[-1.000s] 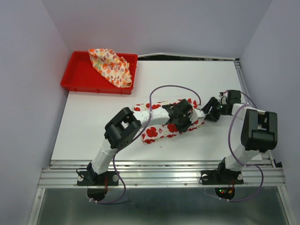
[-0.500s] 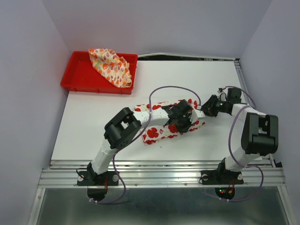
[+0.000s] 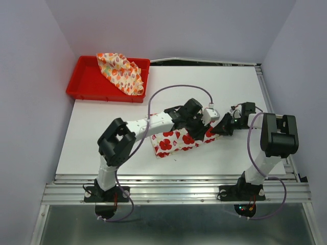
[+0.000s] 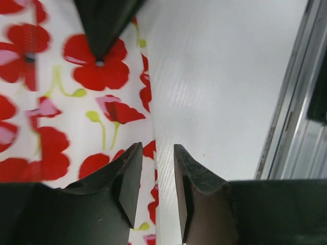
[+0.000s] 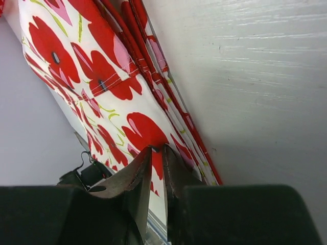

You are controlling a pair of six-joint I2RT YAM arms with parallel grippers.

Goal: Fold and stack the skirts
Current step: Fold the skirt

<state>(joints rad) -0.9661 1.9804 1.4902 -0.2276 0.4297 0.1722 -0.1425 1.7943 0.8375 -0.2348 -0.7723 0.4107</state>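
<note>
A white counter (image 3: 102, 127) fills the top view between pale lilac walls. The left arm (image 3: 153, 122) stretches from the lower left of the frame toward the middle. The right arm (image 3: 276, 138) stands at the right edge and bends inward. A red tray (image 3: 82, 84) sits at the upper left and holds the cream skirt (image 3: 121, 72), which lies crumpled against the tray's right end. The red-flowered skirt (image 3: 171, 143) lies folded into a long band at the centre of the frame, tilted up to the right. The left gripper (image 4: 156, 150) hangs over the band's right edge, its fingers apart with only cloth and counter showing through the gap. The right gripper (image 5: 156, 149) meets the band's right end, narrowed to a slit and pinching the hem on a red flower.
</note>
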